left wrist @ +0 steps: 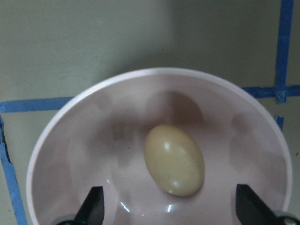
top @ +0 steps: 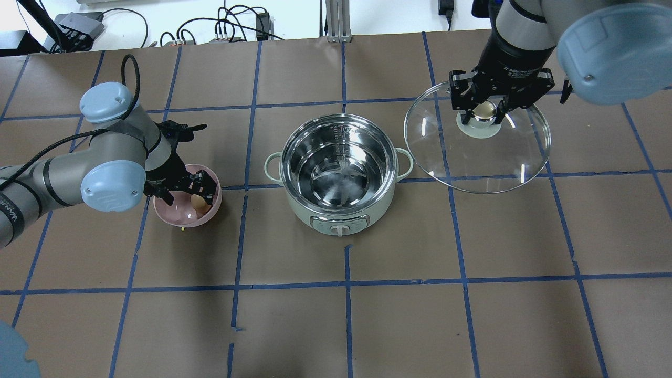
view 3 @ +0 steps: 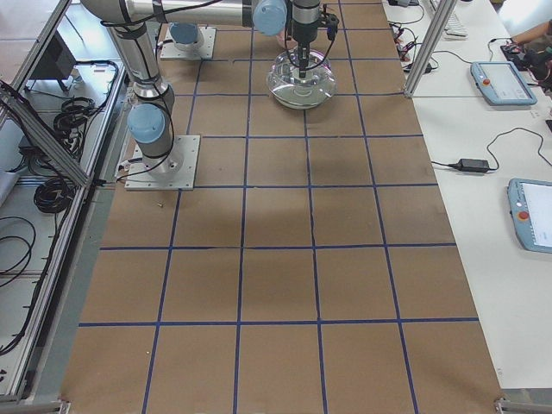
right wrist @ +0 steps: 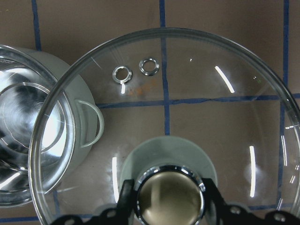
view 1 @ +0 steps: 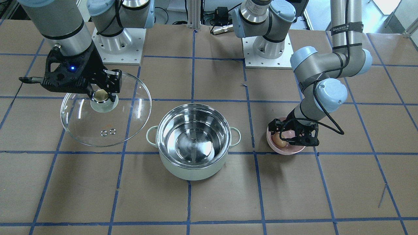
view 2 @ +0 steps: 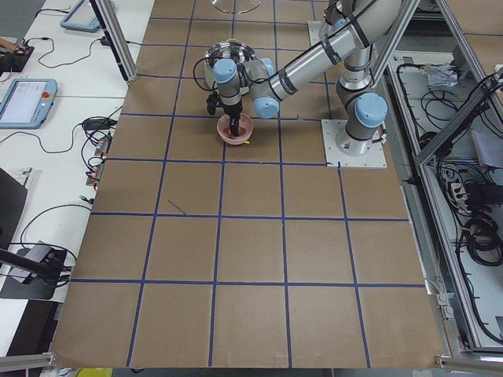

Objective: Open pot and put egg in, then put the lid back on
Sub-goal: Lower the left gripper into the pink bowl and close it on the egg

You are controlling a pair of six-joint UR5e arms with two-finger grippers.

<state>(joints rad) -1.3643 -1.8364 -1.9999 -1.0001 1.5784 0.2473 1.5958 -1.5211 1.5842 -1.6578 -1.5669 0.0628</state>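
The pale mint-green pot [view 1: 192,169] stands open at the table's middle, its steel inside empty [top: 299,210]. My right gripper [top: 484,111] is shut on the beige knob [view 1: 100,95] of the clear glass lid [view 1: 98,130]. It holds the lid in the air beside the pot, and the lid's rim overlaps one pot handle in the right wrist view [right wrist: 187,93]. The light-brown egg [left wrist: 174,159] lies in a pink bowl [left wrist: 70,154]. My left gripper [top: 191,198] is open and reaches down into the bowl, with its fingers on either side of the egg [view 1: 278,139], apart from it.
The pink bowl [top: 178,218] sits on the pot's other side from the lid, about a hand's width from it. Brown paper with blue tape lines covers the table. The two arm bases [view 1: 117,42] stand at the table's robot edge.
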